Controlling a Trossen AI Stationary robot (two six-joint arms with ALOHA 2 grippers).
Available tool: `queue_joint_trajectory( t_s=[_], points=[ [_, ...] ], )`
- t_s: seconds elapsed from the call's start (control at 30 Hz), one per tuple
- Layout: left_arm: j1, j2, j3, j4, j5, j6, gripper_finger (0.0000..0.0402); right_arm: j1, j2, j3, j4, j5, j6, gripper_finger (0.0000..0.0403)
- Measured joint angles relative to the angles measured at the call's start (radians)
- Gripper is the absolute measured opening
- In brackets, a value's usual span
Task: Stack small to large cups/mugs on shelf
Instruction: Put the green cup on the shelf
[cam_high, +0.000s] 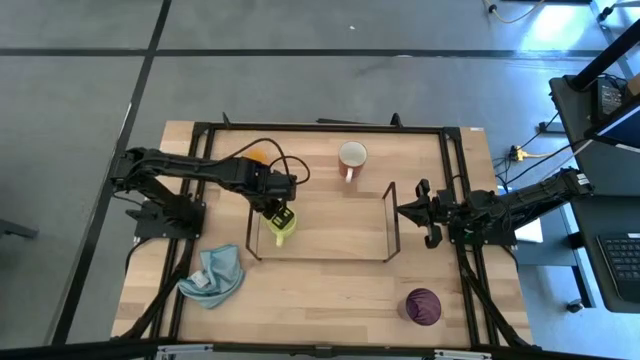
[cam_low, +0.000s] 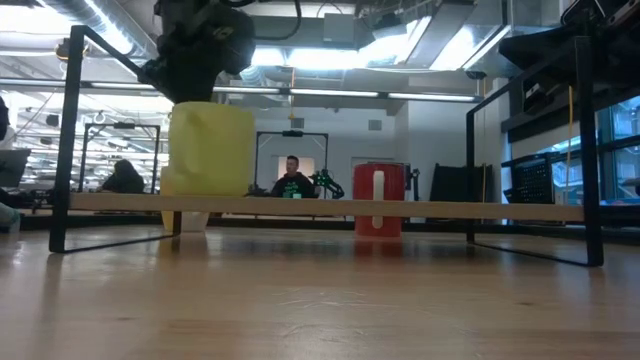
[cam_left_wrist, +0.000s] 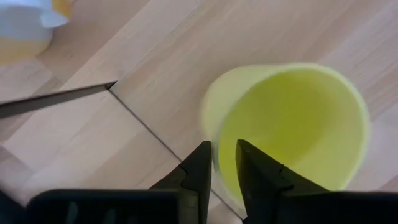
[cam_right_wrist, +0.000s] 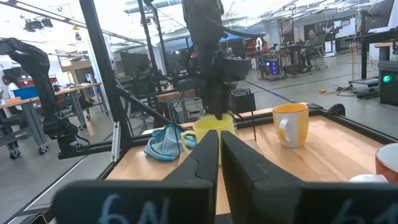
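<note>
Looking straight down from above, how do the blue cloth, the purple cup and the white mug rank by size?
1. Blue cloth, clearly largest.
2. Purple cup.
3. White mug, a little smaller than the purple cup.

The high view looks straight down on the table; the low view looks level across it. The left wrist view sits close over the yellow-green mug (cam_left_wrist: 292, 127) pinched by the left gripper (cam_left_wrist: 224, 163), shared with the right wrist view.

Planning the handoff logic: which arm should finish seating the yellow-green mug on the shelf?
Left. Its hand is already shut on the yellow-green mug's rim at the shelf's left end. The right hand waits outside the shelf's far end, holding nothing.
</note>
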Motion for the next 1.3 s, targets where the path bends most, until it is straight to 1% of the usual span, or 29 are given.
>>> queue_joint_trajectory(
  t_s=[0.17, 0.3, 0.57, 0.67, 0.73, 0.8, 0.87, 0.93, 1.03, 1.13, 1.23, 1.3],
  points=[
    [0.006, -0.004, 0.0, 0.0, -0.001, -0.01, 0.0081, 0.0, 0.0, 0.0, 0.0, 0.007, 0.0, 0.002],
    [0.007, -0.012, 0.01, -0.007, 0.004, -0.026, 0.0079, 0.0, 0.0, 0.0, 0.0, 0.007, 0.0, 0.002],
    [0.006, -0.016, 0.121, -0.008, -0.007, -0.029, 0.0081, 0.0, 0.0, 0.0, 0.0, 0.007, -0.001, 0.002],
    [0.006, -0.016, 0.141, 0.003, 0.008, -0.011, 0.0079, 0.0, 0.0, 0.0, 0.0, 0.008, 0.0, 0.002],
    [0.004, -0.016, 0.149, 0.016, 0.017, -0.006, 0.0068, 0.0, 0.0, 0.0, -0.001, 0.008, -0.001, 0.002],
    [0.004, -0.016, 0.153, 0.03, 0.02, -0.002, 0.0047, 0.0, 0.0, 0.0, 0.0, 0.009, -0.001, 0.002],
    [0.019, -0.016, 0.169, 0.026, 0.023, 0.021, 0.0019, 0.0, 0.0, 0.0, 0.0, 0.009, -0.001, 0.002],
    [0.043, -0.016, 0.194, 0.029, 0.02, 0.037, 0.0006, 0.0, 0.0, 0.0, 0.0, 0.009, -0.001, 0.002],
    [0.079, 0.001, 0.248, 0.03, 0.019, 0.063, 0.0008, 0.0, 0.0, 0.0, 0.0, 0.009, -0.001, 0.002],
    [0.101, 0.046, 0.332, 0.023, 0.029, 0.103, 0.0002, 0.0, 0.0, 0.0, 0.0, 0.009, -0.001, 0.002],
    [0.109, 0.122, 0.441, 0.003, 0.059, 0.162, 0.0003, 0.0, 0.0, 0.0, -0.001, 0.009, -0.001, 0.002],
    [0.109, 0.189, 0.52, -0.045, 0.068, 0.218, 0.0001, 0.0, 0.0, 0.0, -0.001, 0.009, 0.0, 0.002]
  ],
)
